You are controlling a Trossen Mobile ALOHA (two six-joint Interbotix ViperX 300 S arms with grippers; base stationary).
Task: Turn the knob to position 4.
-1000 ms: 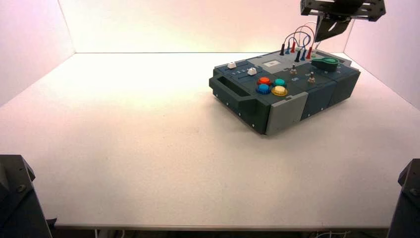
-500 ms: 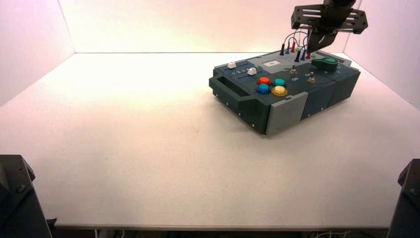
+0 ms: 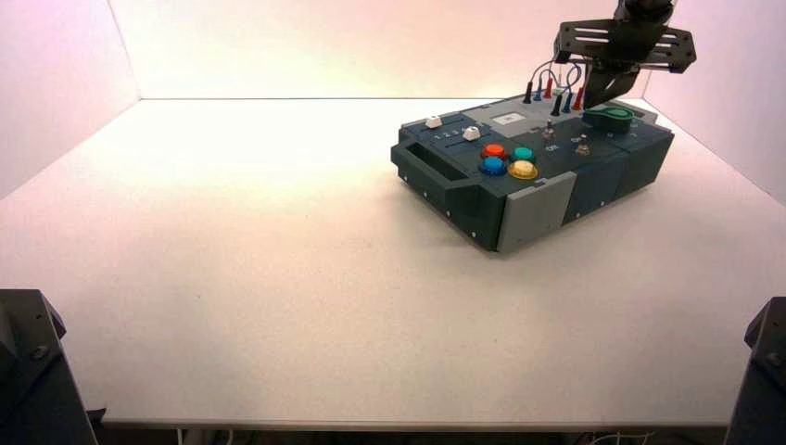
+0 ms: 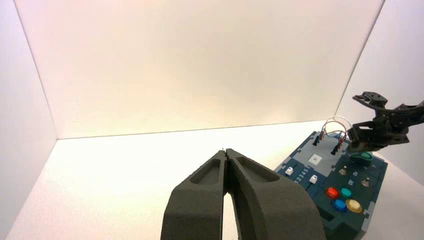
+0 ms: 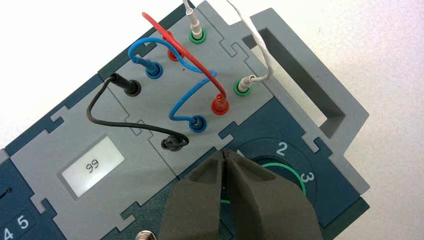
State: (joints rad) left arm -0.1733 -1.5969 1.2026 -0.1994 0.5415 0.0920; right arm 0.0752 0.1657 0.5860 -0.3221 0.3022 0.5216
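The green rotary knob [image 3: 609, 119] sits on the dark panel at the box's far right, beside the wire panel. The right gripper [image 5: 224, 152] is over it with its fingertips together and nothing between them; whether it touches the knob I cannot tell. The left gripper [image 4: 226, 151] is parked, also closed and empty, out over the counter [image 3: 259, 278] to the left.

The knob looks like smooth, hard plastic: probably slippery on its round body, sturdy, and likely to turn with modest resistance, perhaps clicking between positions. Its weight hardly matters, as it is mounted on the box. The best hold should be the tapering pointer, pinched on both flanks, or pushed sideways with the closed tips; pressing down would only add drag.

Close by stand the red plug [image 5: 220, 104] and the blue wire [image 5: 187, 101], which a wide opening or sweep could snag. A metal toggle switch [image 3: 583, 146] rises on the near side and could get knocked.
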